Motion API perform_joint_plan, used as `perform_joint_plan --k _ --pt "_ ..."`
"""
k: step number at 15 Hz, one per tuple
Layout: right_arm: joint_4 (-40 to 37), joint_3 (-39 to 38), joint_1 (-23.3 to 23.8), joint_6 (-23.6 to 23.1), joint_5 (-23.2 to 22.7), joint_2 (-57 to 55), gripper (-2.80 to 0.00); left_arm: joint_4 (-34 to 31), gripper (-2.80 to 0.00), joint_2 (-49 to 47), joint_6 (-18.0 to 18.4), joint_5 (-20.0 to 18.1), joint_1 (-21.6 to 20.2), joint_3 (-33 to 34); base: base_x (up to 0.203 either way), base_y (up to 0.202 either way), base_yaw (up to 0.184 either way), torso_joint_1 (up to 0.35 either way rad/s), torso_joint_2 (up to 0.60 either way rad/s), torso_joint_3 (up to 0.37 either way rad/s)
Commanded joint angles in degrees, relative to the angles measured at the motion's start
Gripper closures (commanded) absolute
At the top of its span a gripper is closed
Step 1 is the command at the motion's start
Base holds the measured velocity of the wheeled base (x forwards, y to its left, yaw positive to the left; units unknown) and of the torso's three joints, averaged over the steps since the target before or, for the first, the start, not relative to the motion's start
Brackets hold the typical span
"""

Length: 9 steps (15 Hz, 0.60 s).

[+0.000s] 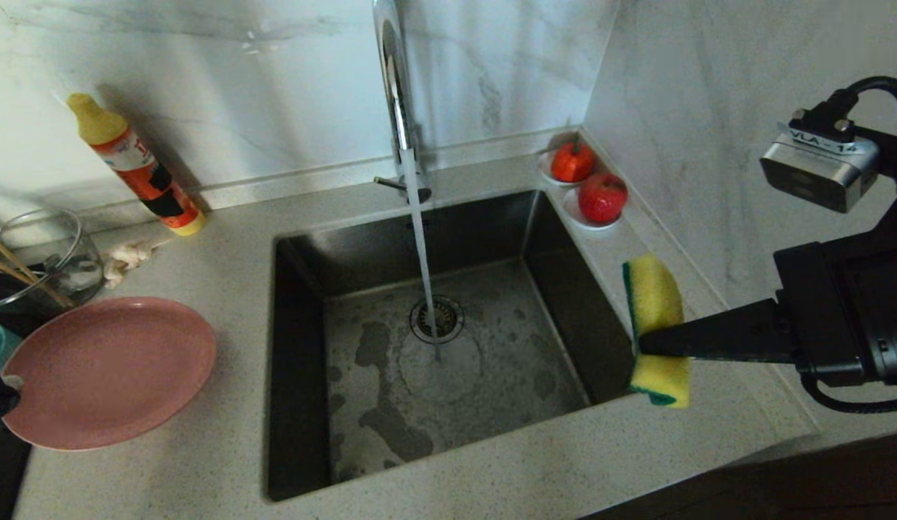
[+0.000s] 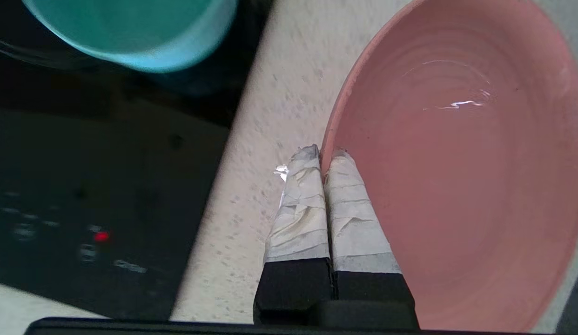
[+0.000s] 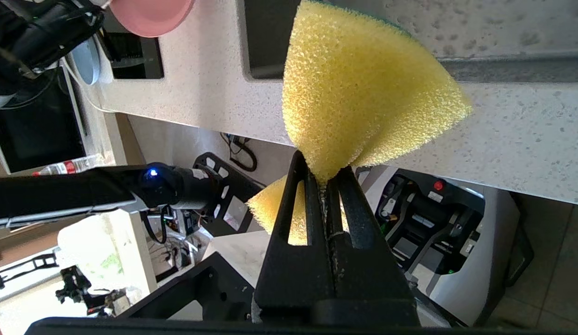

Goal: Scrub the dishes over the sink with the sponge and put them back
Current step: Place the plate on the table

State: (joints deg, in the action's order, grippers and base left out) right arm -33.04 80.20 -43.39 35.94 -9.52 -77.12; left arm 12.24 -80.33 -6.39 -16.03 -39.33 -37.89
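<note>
Yellow sponge [image 1: 656, 328] pinched in right hand [image 1: 647, 345], beside sink [image 1: 297, 404].

White marble-veined wall panels [image 1: 261, 87] meet in a corner above a speckled light-grey stone countertop [image 1: 224, 274], a narrow raised ledge [image 1: 492, 155] running along the wall base, lit unevenly
</note>
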Motion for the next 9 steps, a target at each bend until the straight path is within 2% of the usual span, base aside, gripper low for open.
perform_joint_plan --k 1,6,9 --pt "-0.2 0.2 0.0 0.2 -0.2 -0.4 0.0 0.4 0.0 -4.0 0.0 -0.8 -0.7 0.1 0.0 0.0 0.0 0.0 0.0 0.0" --pt "-0.2 0.0 0.0 -0.1 -0.5 -0.4 0.0 13.7 0.0 -12.2 -0.3 -1.1 -1.5 2.4 0.0 0.0 0.0 0.0 0.0 0.0" --pt "-0.2 0.0 0.0 -0.3 -1.3 -0.4 0.0 17.6 0.0 -15.5 -1.6 -1.1 -2.2 2.2 0.0 0.0 0.0 0.0 0.0 0.0"
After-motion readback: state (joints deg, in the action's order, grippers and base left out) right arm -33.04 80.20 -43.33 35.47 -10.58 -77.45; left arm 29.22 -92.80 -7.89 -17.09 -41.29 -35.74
